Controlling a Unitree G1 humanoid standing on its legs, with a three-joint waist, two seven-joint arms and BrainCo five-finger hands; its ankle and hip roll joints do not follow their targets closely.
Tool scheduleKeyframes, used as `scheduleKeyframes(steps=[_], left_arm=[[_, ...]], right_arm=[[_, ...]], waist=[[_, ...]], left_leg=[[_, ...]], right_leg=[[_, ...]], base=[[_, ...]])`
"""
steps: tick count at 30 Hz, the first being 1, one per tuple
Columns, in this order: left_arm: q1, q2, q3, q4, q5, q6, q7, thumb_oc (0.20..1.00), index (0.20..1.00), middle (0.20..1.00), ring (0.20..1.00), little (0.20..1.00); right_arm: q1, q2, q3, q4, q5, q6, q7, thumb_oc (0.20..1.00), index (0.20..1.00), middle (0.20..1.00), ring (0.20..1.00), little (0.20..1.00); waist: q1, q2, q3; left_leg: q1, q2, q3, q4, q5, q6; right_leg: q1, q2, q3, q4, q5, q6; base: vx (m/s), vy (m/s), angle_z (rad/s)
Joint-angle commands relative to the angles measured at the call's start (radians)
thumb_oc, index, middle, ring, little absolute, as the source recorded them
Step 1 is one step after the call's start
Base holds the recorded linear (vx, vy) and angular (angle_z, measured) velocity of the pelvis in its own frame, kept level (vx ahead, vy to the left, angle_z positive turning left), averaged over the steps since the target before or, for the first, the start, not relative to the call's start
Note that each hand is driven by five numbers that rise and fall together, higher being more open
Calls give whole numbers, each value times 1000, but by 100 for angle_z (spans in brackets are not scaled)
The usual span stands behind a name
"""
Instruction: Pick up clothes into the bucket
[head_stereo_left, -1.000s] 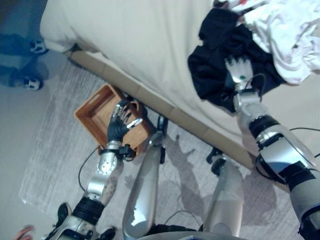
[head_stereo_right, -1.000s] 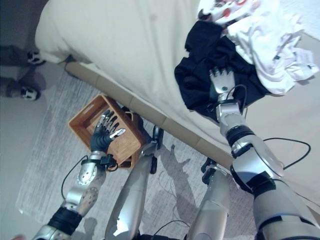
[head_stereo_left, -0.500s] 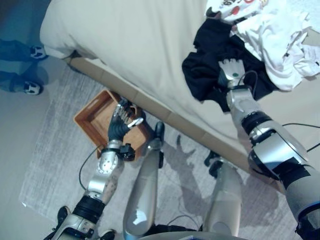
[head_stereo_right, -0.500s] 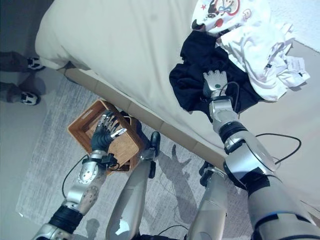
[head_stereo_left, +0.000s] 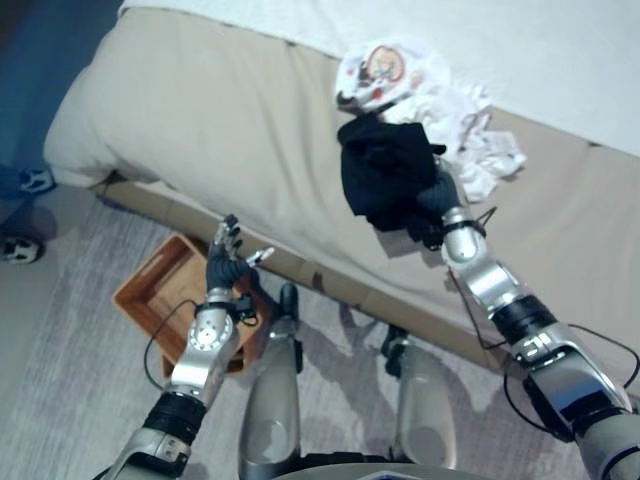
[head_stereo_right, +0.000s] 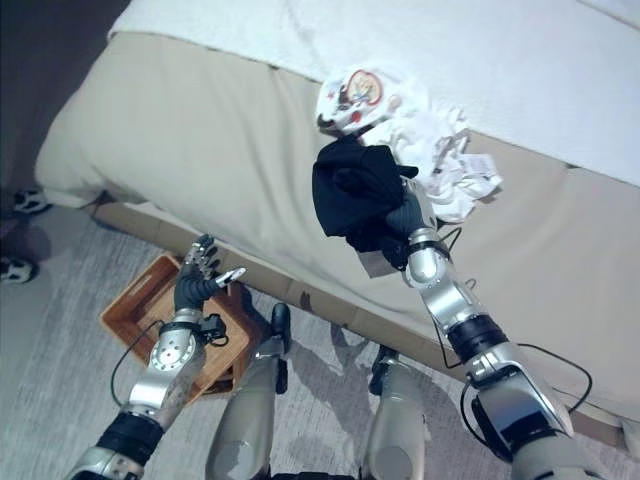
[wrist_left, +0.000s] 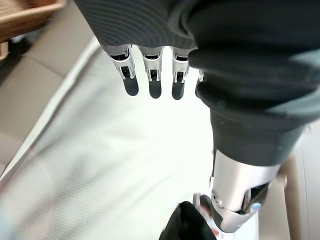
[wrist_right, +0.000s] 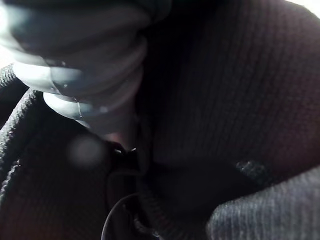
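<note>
The right hand (head_stereo_left: 437, 192) has its fingers curled into a black garment (head_stereo_left: 385, 180), holding it bunched just above the bed (head_stereo_left: 200, 110) near the bed's front edge, with a heap of white clothes (head_stereo_right: 435, 150) beside it further in. The crate (head_stereo_left: 150, 300) sits on the floor below the front edge, down and to the robot's left of the garment, well apart from it. The left hand (head_stereo_left: 228, 262) hovers at the bed's front edge, just beyond the crate's far side, fingers straight and spread, holding nothing. Judging from this, the right arm must carry the garment across and down over the edge.
</note>
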Motion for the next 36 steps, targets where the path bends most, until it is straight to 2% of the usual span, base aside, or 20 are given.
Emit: scheduleKeyframes(steps=[1, 2, 4, 6, 7, 9, 11, 14, 17, 19, 21, 28, 33, 36], left_arm=[[-33, 71, 20, -6, 100, -22, 26, 1000, 1000, 1000, 1000, 1000], [-33, 71, 20, -6, 100, -22, 26, 1000, 1000, 1000, 1000, 1000], [-70, 81, 11, 6, 137, -15, 20, 1000, 1000, 1000, 1000, 1000], [-80, 84, 6, 3, 137, -15, 17, 1000, 1000, 1000, 1000, 1000], [-85, 79, -4, -18, 120, -19, -1, 1000, 1000, 1000, 1000, 1000], [-88, 66, -15, -53, 101, -22, -18, 1000, 1000, 1000, 1000, 1000], [-93, 64, -27, -66, 107, -21, -24, 1000, 1000, 1000, 1000, 1000], [-101, 66, -90, -117, 87, -18, -106, 1000, 1000, 1000, 1000, 1000], [-120, 59, -128, -118, 62, -15, -143, 1000, 1000, 1000, 1000, 1000], [-136, 43, -155, -115, 16, -12, -168, 1000, 1000, 1000, 1000, 1000], [-174, -7, -194, -75, -117, 0, -205, 1000, 1000, 1000, 1000, 1000], [-189, -21, -243, -73, -305, 20, -323, 1000, 1000, 1000, 1000, 1000], [-172, -66, -244, -51, -411, 30, -351, 1000, 1000, 1000, 1000, 1000], [-162, -105, -225, -28, -466, 27, -334, 1000, 1000, 1000, 1000, 1000]], right_arm=[[-48, 26, -12, -146, 158, -142, 92, 200, 200, 200, 200, 200], [-48, 26, -12, -146, 158, -142, 92, 200, 200, 200, 200, 200], [-23, 43, 34, -210, 269, -155, 183, 200, 200, 200, 200, 200], [-26, 48, 49, -224, 308, -150, 208, 200, 200, 200, 200, 200], [-23, 65, 78, -263, 376, -149, 247, 200, 200, 200, 200, 200], [-22, 93, 101, -275, 446, -138, 286, 200, 200, 200, 200, 200], [-22, 97, 113, -289, 473, -134, 299, 200, 200, 200, 200, 200], [-11, 117, 141, -327, 572, -116, 352, 200, 200, 200, 200, 200], [-10, 129, 156, -338, 626, -104, 368, 200, 200, 200, 200, 200], [-11, 132, 176, -364, 657, -92, 386, 200, 200, 200, 200, 200], [-6, 140, 201, -385, 707, -79, 402, 200, 200, 200, 200, 200], [11, 133, 224, -397, 730, -73, 426, 200, 200, 200, 200, 200], [11, 136, 234, -401, 745, -68, 437, 200, 200, 200, 200, 200], [22, 142, 239, -405, 754, -65, 439, 200, 200, 200, 200, 200]], waist=[[7, -71, -57], [6, -71, -57], [5, -86, -112], [3, -91, -130], [0, -98, -162], [2, -100, -188], [-1, -103, -203], [-6, -100, -250], [-10, -99, -270], [-15, -99, -286], [-25, -101, -304], [-38, -99, -327], [-40, -102, -333], [-43, -106, -337]], left_leg=[[51, 42, 20, -11, -26, -40], [52, 42, 20, -12, -25, -40], [123, 61, 40, -54, -24, -51], [141, 60, 46, -67, -19, -51], [175, 62, 58, -79, -23, -50], [214, 66, 68, -90, -30, -52], [227, 67, 71, -94, -30, -51], [286, 73, 92, -113, -36, -51], [318, 76, 105, -129, -38, -52], [339, 78, 112, -141, -38, -53], [366, 79, 122, -161, -34, -54], [401, 82, 143, -188, -33, -53], [414, 81, 149, -193, -34, -51], [421, 80, 151, -197, -36, -51]], right_leg=[[146, -67, -31, -187, 144, 76], [146, -67, -32, -188, 145, 76], [214, -41, -32, -249, 153, 81], [231, -38, -41, -265, 159, 83], [264, -28, -37, -286, 159, 81], [297, -19, -35, -304, 155, 81], [305, -17, -33, -311, 158, 81], [349, -8, -32, -335, 161, 83], [369, -3, -28, -348, 161, 84], [383, 1, -25, -355, 159, 83], [400, 6, -26, -363, 160, 84], [410, 16, -10, -380, 167, 87], [418, 17, -5, -382, 166, 88], [423, 18, -3, -384, 167, 87]], base=[[95, -45, -14], [93, -31, -12], [167, -52, -10], [121, -33, -13], [106, -17, -21], [134, -29, -13], [92, -13, -6], [91, -1, -4], [109, 6, -8], [78, 0, -6], [57, -3, -6], [34, 3, -9], [30, 8, -9], [9, -1, -1]])
